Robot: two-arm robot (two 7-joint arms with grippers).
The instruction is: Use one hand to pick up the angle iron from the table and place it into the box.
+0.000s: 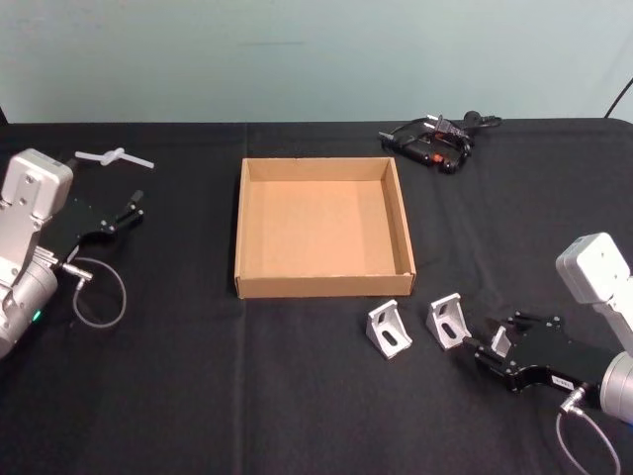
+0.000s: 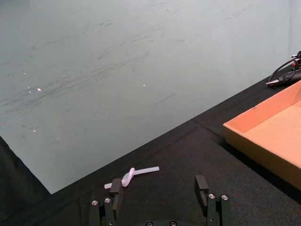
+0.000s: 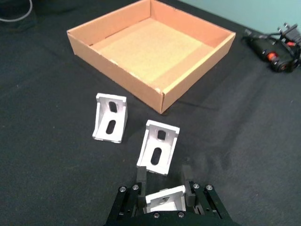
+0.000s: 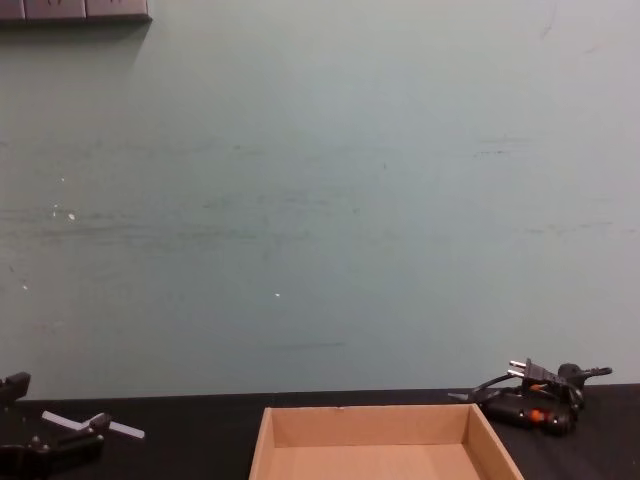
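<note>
Angle iron (image 1: 500,341), pale metal with slotted faces: three on the table (image 1: 198,376), all right of centre just in front of the box and to its front right. This one, the rightmost, lies between the right gripper's fingers.

Left gripper (image 1: 134,205): at the table's left side, low over the cloth, fingers pointing toward the far right. In the left wrist view its two fingers (image 2: 201,184) stand wide apart with nothing between them.

White plastic piece (image 1: 112,156): small and twisted, lying on the cloth just beyond the left gripper, near the back edge.

Box (image 1: 240,228): brown cardboard tray at table centre, open top, with nothing inside. Its front wall is near the two loose brackets.

Second angle iron (image 1: 390,329): in front of the box's front right corner, standing on one flange, apart from the box.

Third angle iron (image 1: 447,320): just right of the second, not touching it, in the same pose, and just left of the right gripper's fingertips.

Right gripper (image 1: 492,341): at the front right, low at table level, pointing left. In the right wrist view its fingers (image 3: 187,175) are drawn in against both sides of the first angle iron (image 3: 164,198).

Black tool with cable and plug (image 1: 435,143): at the back, beyond the box's far right corner.
</note>
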